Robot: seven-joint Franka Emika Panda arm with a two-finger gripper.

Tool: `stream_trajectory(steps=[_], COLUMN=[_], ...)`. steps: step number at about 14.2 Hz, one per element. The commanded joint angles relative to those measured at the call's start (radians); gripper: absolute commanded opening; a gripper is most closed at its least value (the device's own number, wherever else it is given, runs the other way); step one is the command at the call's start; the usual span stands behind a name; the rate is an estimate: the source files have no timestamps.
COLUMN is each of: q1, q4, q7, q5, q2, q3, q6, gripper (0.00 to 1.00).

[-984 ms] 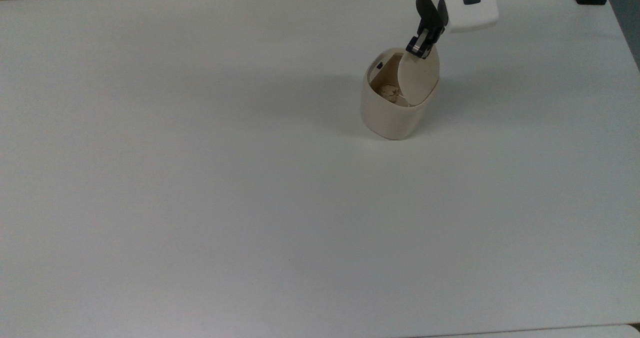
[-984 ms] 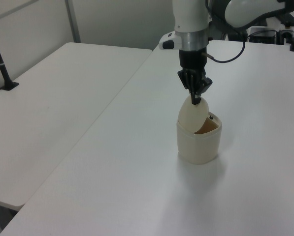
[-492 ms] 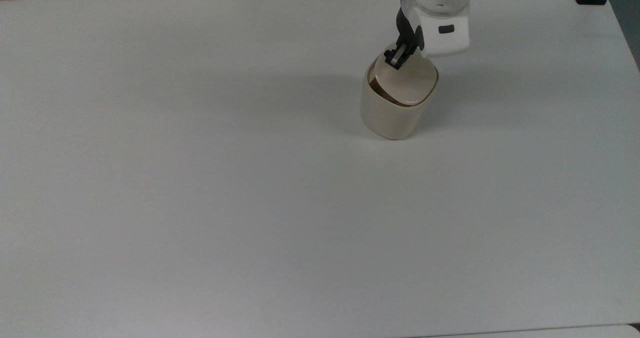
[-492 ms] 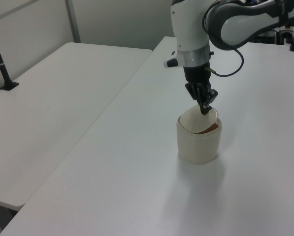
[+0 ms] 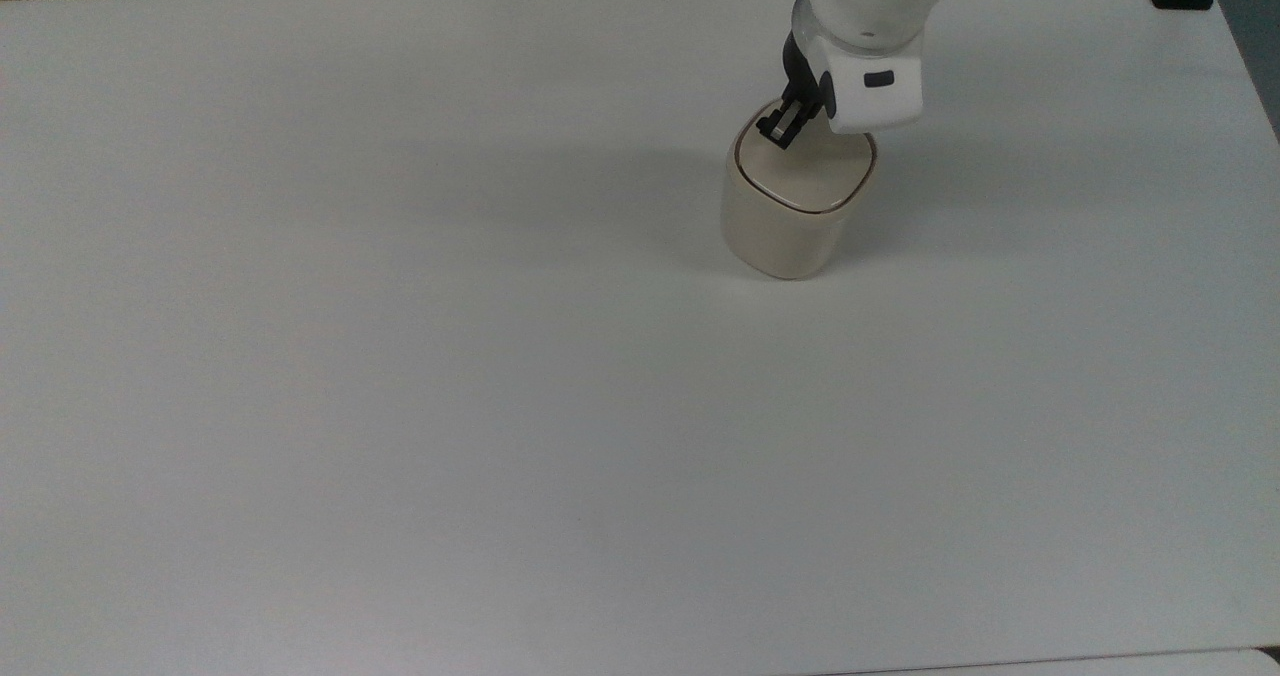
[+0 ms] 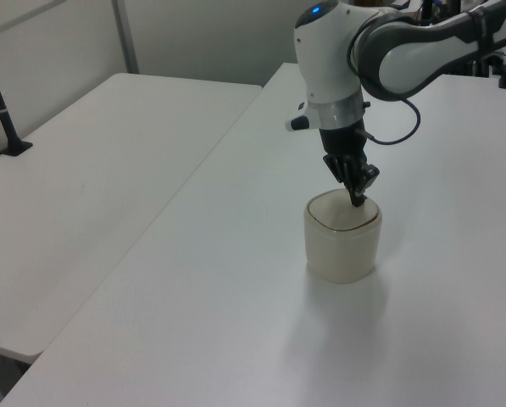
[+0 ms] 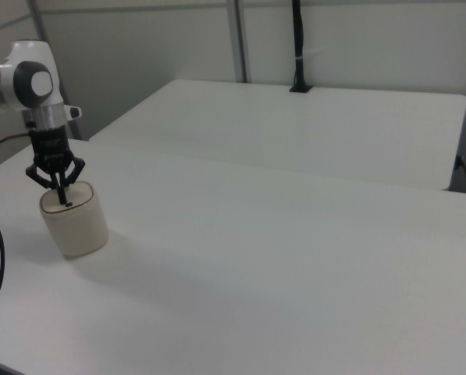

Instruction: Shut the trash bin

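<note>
Top view: the trash bin [image 5: 797,201] stands on the white table [image 5: 400,356] toward the top view's upper right, its lid flat. The gripper [image 5: 779,128] presses the lid's upper-left corner — fingers drawn together. Left view: the fingertips touch the lid's far edge. Right view: the trash bin sits at the right view's left.

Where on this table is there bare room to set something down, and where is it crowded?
Nearly all of the table is bare: in the top view, everything left of and below the trash bin. The one crowded spot is the bin itself, where the gripper rests on its lid.
</note>
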Motion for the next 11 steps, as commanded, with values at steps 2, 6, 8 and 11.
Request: stream_trajectory(steps=[2,6,8,11], q1=[0.002,0.005,0.005,0.001], q4=[-0.048,-0.048,-0.039,-0.034], q7=[0.003,0.011,0.048,0.109], q5=[-0.017,-0.017,-0.017,-0.017], q2=[0.007,0.024,0.014,-0.048], q3=[-0.005,-0.005,-0.007,-0.007], q6=[0.050,0.077,0.069,0.061], gripper=[0.00,0.00,0.00,0.00])
